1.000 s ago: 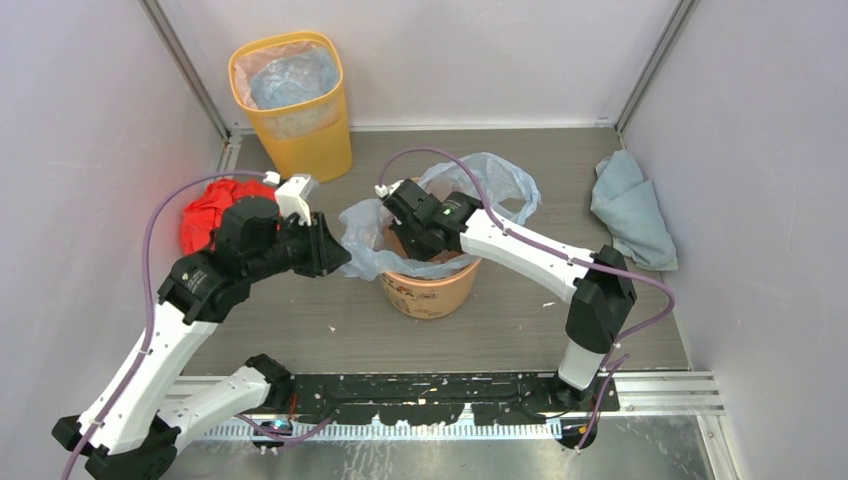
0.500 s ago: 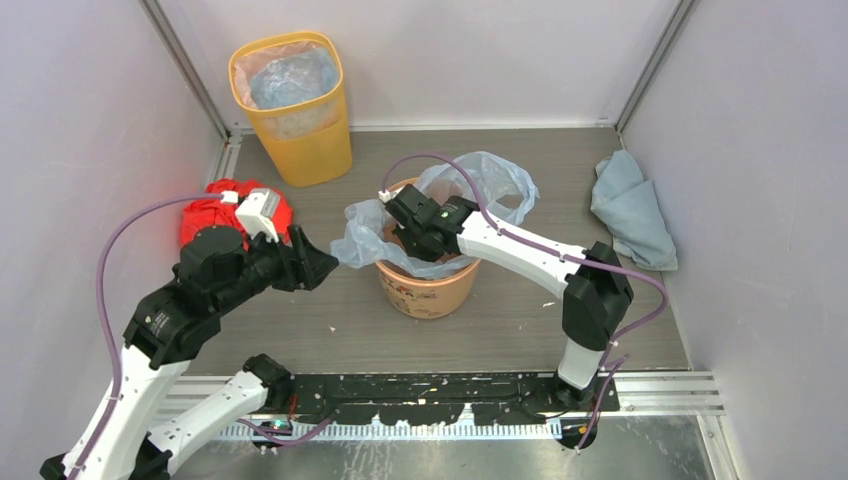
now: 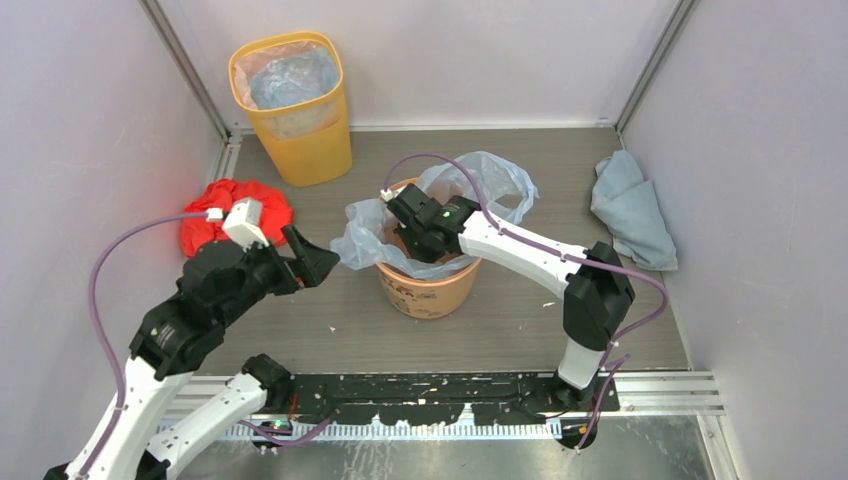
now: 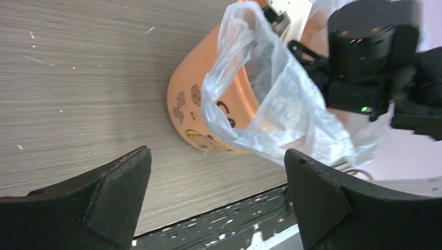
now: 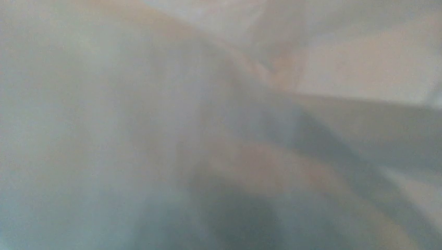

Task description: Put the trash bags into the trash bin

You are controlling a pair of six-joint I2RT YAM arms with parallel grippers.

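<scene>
Desk [image 3: 520,310]: grey wood-grain, walled on three sides.

Left gripper [image 3: 312,258] has backed off to the left of the trash bin [image 3: 430,290] since a second ago. Its jaws were nearly closed at the film's edge then; they are now spread wide, empty and clear of the rim.

Right gripper [image 3: 420,240] unchanged, sunk in the bin's mouth, jaws pressed together. Whether on film I cannot tell, as plastic blanks its camera.

Bin upright, mid-desk. Trash bag [image 3: 360,235] lines it, its loose edge draped over the left rim.

Open desk in front of the bin and to its right. Yellow bin [image 3: 300,140] behind-left of it, red bundle [image 3: 250,195] to its left, blue cloth [image 3: 630,210] far right.
</scene>
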